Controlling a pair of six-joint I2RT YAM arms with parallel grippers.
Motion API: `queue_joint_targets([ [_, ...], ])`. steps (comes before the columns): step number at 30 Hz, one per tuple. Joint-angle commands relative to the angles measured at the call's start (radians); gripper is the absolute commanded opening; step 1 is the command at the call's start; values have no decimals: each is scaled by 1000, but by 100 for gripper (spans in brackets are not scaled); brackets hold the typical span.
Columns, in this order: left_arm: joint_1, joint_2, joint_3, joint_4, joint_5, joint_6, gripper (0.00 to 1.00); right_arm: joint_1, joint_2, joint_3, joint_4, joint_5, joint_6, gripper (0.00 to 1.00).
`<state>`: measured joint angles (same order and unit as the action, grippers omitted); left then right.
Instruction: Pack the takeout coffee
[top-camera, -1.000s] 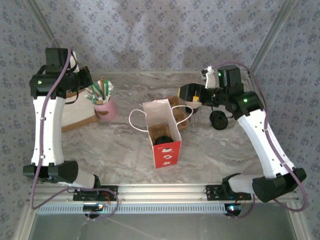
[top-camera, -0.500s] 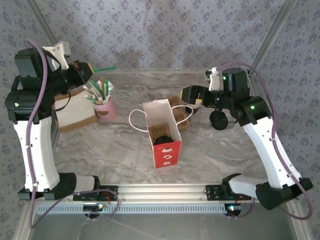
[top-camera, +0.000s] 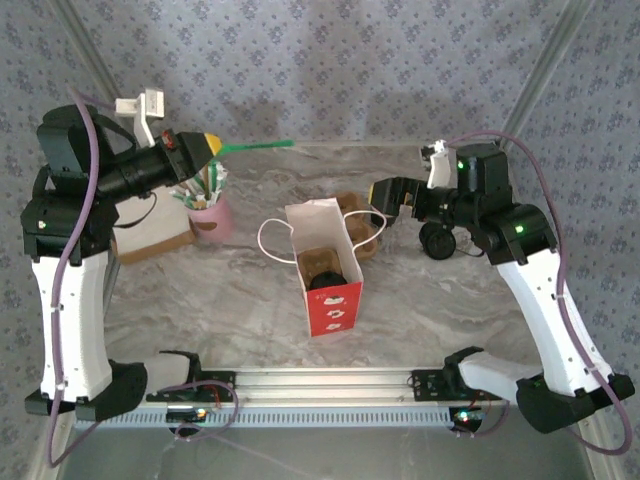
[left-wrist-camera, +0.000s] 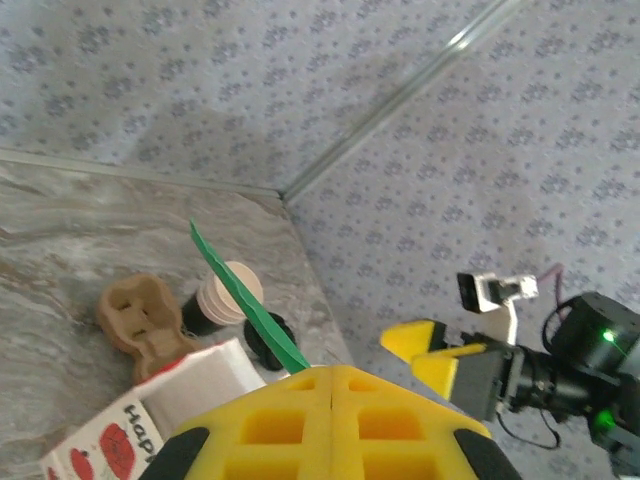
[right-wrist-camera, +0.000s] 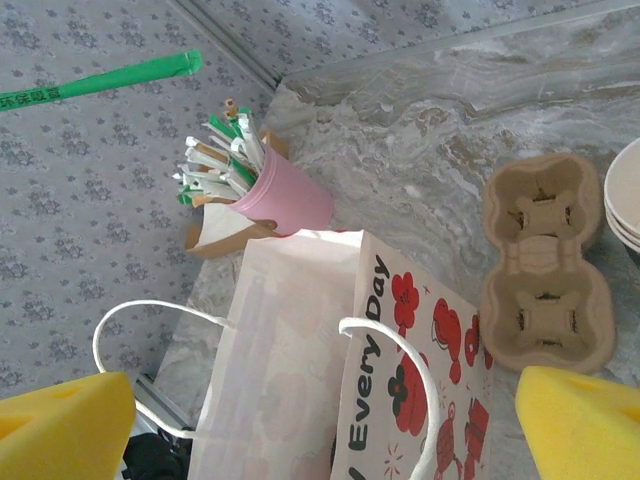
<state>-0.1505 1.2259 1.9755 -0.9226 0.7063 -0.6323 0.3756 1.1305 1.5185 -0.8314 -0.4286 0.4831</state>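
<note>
Left fingers (top-camera: 208, 144) clench a green straw (top-camera: 255, 146) high above the surface (top-camera: 200, 290); right fingers (right-wrist-camera: 65, 425) gape beside the red bag (top-camera: 335, 300) holding the black cup (top-camera: 330, 278).

The left fingers (left-wrist-camera: 270, 425) are pressing together on a green straw (left-wrist-camera: 232, 285) that is slanting away beyond them. Just past them a red-printed paper bag (left-wrist-camera: 150, 415) is standing on the tabletop (left-wrist-camera: 60, 220), a brown cup carrier (left-wrist-camera: 140, 320) lying farther beyond.
</note>
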Motion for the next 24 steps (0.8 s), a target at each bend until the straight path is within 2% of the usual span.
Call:
queue_joint_targets([
  [1, -24, -43, -20, 53, 67, -35, 0, -2, -24, -7, -20, 21, 17, 100],
  [10, -152, -80, -162, 50, 73, -45, 0, -2, -46, -30, -24, 27, 21, 100],
  [18, -299, -71, -207, -6, -11, -12, 0, -3, -61, -54, -24, 27, 21, 100],
  [24, -319, -75, -215, -80, -71, 22, 0, -5, -62, -69, -13, 22, 22, 100],
])
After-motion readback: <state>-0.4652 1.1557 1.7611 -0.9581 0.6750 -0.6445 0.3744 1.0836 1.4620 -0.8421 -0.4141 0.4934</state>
